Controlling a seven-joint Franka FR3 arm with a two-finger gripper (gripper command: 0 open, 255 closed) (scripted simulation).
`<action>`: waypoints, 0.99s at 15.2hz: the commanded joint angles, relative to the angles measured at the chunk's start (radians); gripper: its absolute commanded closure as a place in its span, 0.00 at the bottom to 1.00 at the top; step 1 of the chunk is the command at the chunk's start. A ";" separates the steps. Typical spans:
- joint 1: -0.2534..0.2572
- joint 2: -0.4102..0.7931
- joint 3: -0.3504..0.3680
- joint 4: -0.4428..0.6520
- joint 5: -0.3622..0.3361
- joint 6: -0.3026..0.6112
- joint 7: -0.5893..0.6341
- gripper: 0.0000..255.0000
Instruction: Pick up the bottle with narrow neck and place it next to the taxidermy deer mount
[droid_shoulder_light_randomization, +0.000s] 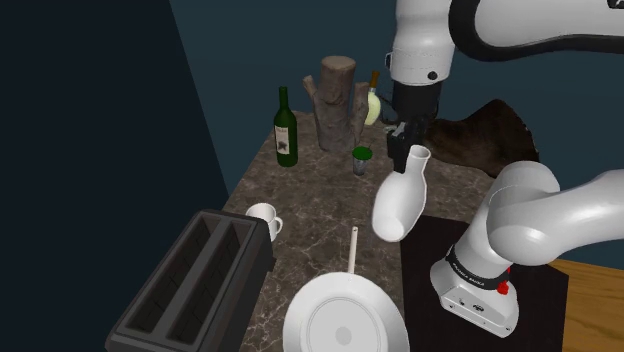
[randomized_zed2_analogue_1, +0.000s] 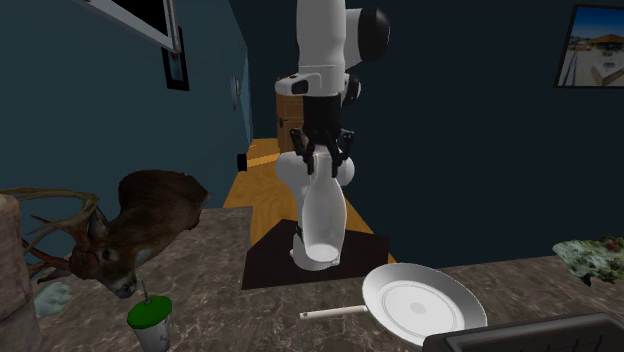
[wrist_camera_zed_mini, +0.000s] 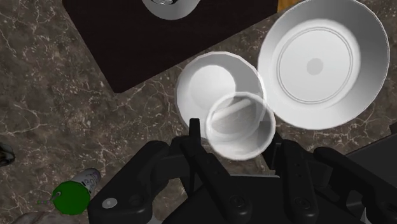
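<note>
A white bottle (droid_shoulder_light_randomization: 400, 205) (randomized_zed2_analogue_1: 322, 225) (wrist_camera_zed_mini: 219, 89) with a narrow neck hangs in the air, held by its neck, its wide base pointing down. My gripper (droid_shoulder_light_randomization: 405, 150) (randomized_zed2_analogue_1: 320, 160) (wrist_camera_zed_mini: 235, 135) is shut on that neck, one black finger (wrist_camera_zed_mini: 194, 130) on each side of the rim. The bottle hovers over the marble counter's edge beside the dark stand top (wrist_camera_zed_mini: 127, 44). The brown deer mount (droid_shoulder_light_randomization: 480, 125) (randomized_zed2_analogue_1: 140, 225) lies on the counter, behind the arm in the shoulder view and to the second exterior view's left of the bottle.
A white pan (droid_shoulder_light_randomization: 343, 320) (randomized_zed2_analogue_1: 420, 303) (wrist_camera_zed_mini: 321, 60) with a handle lies near the bottle. A green-lidded cup (droid_shoulder_light_randomization: 361, 158) (randomized_zed2_analogue_1: 150, 320) (wrist_camera_zed_mini: 71, 196) stands by the deer. A green wine bottle (droid_shoulder_light_randomization: 286, 128), a log (droid_shoulder_light_randomization: 334, 100), a mug (droid_shoulder_light_randomization: 263, 220) and a toaster (droid_shoulder_light_randomization: 195, 285) also occupy the counter.
</note>
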 joint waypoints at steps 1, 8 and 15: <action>-0.002 0.011 -0.003 0.033 -0.003 -0.022 0.001 1.00; -0.007 0.042 -0.012 0.145 -0.012 -0.104 0.005 1.00; -0.011 0.081 -0.019 0.265 -0.020 -0.184 0.009 1.00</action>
